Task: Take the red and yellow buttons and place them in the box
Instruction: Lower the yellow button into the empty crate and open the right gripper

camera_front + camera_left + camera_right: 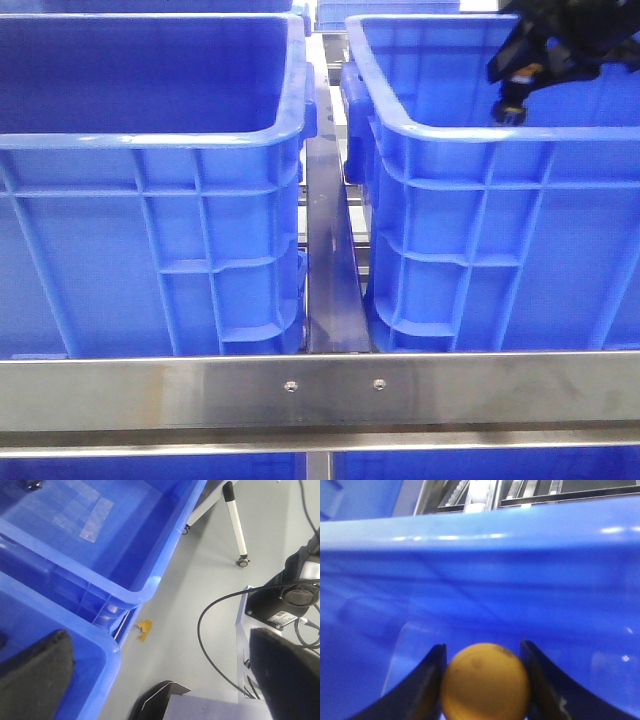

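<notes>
Right hand (482, 680): pinching the yellow button (484, 682) between its two fingers (427, 687), one on each side of the round cap.
Yellow button: riding in that grip, close against a blue crate wall; in the front view the right hand (512, 108) is hanging just over the near rim of the right crate (480, 135), inside its opening.
Red button: not showing in any view, so its place cannot be told.
Left hand (165, 680): spread wide, gripping nothing, hanging over a crate corner and the grey floor (200, 580) beside it.
Which crate is the box: the right crate is showing panel lines on its inner wall and the left crate (150, 140) is looking smooth inside, so the right one is probably the target, though the front view is too cropped to be sure.
Step in hand: carrying the yellow button to its drop.
Doing it well: keeping the pinch firm on the round cap, staying clear of the rim and wall, and opening only with the cap well inside the walls, since a small round piece is apt to bounce or roll.
Risk: a slip off the smooth dome while the hand is brushing the wall.
</notes>
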You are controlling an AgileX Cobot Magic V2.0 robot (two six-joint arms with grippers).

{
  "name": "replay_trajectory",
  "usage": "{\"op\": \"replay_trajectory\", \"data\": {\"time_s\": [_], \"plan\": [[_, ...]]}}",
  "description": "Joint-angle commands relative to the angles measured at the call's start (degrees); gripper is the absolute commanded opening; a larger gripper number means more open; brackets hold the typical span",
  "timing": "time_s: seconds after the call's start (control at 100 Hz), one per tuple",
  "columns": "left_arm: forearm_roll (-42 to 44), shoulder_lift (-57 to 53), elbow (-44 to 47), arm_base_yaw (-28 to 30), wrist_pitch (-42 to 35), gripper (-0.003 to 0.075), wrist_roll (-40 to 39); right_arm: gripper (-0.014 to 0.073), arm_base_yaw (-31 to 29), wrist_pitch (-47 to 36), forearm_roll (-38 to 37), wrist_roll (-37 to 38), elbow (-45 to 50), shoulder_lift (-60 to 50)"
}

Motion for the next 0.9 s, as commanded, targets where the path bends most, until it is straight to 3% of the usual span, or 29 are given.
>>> {"op": "replay_trajectory", "data": {"time_s": [0.0, 0.89], "plan": [[-4.14, -1.61, -1.78, 0.07, 1.25, 0.0670, -0.40, 0.0219, 0.39, -2.33, 2.15, -0.73, -3.47, -1.01], [-4.14, -1.61, -1.78, 0.07, 1.25, 0.0670, -0.40, 0.0219, 0.44, -6.58, 2.09, -3.06, -4.94, 1.83]]}}
